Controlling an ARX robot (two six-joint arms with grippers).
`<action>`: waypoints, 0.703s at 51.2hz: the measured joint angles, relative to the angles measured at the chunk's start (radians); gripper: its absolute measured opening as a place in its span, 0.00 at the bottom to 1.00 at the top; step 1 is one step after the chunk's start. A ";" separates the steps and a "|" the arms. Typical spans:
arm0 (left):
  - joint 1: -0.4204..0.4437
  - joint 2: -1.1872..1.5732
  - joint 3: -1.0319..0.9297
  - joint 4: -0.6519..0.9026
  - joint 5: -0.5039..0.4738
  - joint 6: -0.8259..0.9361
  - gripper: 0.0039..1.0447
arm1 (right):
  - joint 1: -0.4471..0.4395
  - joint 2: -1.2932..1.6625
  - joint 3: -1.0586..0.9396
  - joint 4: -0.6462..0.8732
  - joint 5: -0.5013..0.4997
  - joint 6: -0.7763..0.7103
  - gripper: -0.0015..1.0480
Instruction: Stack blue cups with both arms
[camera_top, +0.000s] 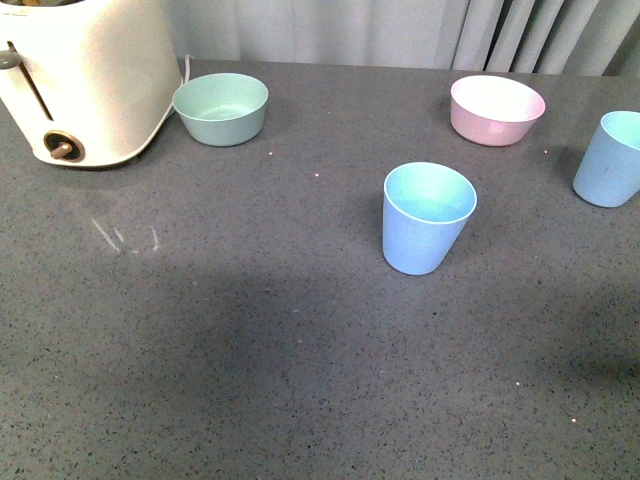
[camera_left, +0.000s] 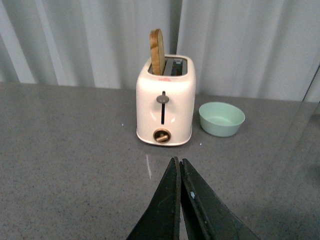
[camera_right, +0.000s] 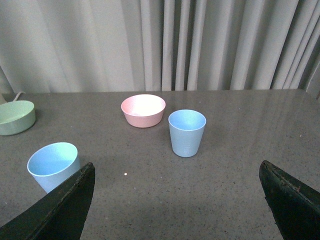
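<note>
Two light blue cups stand upright on the grey table. One blue cup (camera_top: 428, 217) is near the middle; the right wrist view shows it (camera_right: 52, 165) beside one finger. The other blue cup (camera_top: 610, 158) sits at the right edge, cut off by the frame, and appears whole (camera_right: 186, 132) ahead of my right gripper (camera_right: 176, 172). That gripper is open wide with nothing between its fingers. My left gripper (camera_left: 179, 162) is shut on nothing and points at the toaster. Neither arm shows in the front view.
A white toaster (camera_top: 85, 75) with a slice of bread (camera_left: 157, 51) stands at the back left. A mint-green bowl (camera_top: 220, 108) sits beside it. A pink bowl (camera_top: 497, 108) is at the back right. Curtains hang behind the table's far edge.
</note>
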 joint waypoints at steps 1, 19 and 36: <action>0.000 -0.012 0.000 -0.003 0.000 0.000 0.01 | 0.000 0.000 0.000 0.000 0.000 0.000 0.91; 0.000 -0.024 0.000 -0.010 0.000 0.000 0.19 | -0.066 0.323 0.132 -0.242 0.024 0.142 0.91; 0.000 -0.024 0.000 -0.010 0.000 0.000 0.65 | -0.182 0.950 0.349 0.240 -0.033 -0.065 0.91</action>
